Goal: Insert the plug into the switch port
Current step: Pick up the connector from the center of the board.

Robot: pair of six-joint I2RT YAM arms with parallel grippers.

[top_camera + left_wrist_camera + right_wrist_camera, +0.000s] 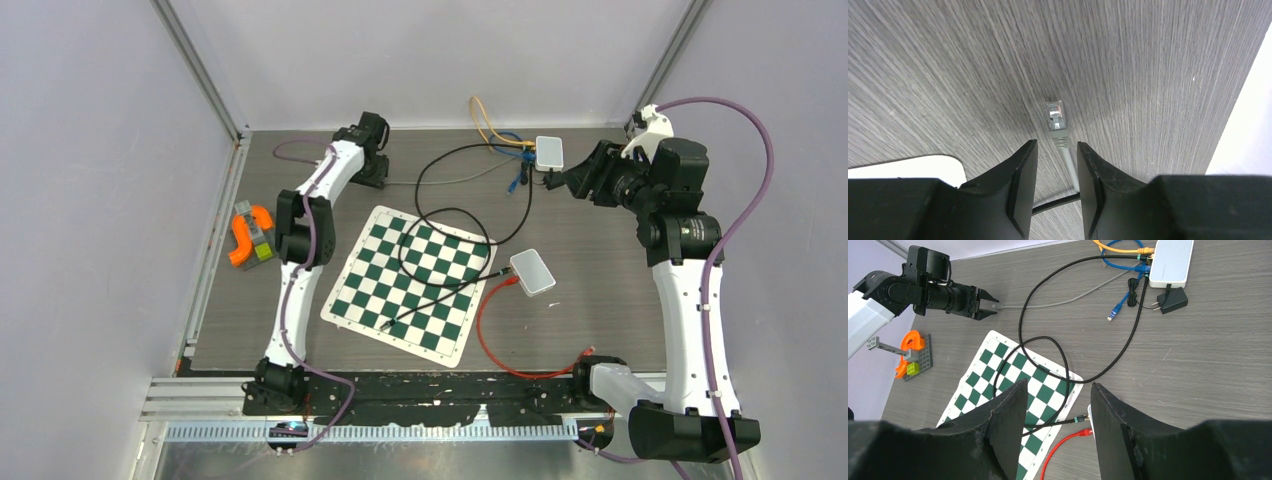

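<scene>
My left gripper (pixel 1057 148) has its jaws apart, straddling the thin grey cable (pixel 1068 169). The cable's clear-tipped plug (pixel 1055 116) lies flat on the grey wood-grain tabletop (pixel 1148 75) just ahead of the fingertips, with its long axis pointing straight away along the gripper's line. I don't think the cable is pinched, though the gap is hard to read. My right gripper (pixel 1058 386) hangs open and empty. It is the nearer arm to the white rectangular switch box (pixel 1172 260), which is well apart from the plug.

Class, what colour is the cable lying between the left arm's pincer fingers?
The thin round cable is light grey, clearest in the left wrist view.
</scene>
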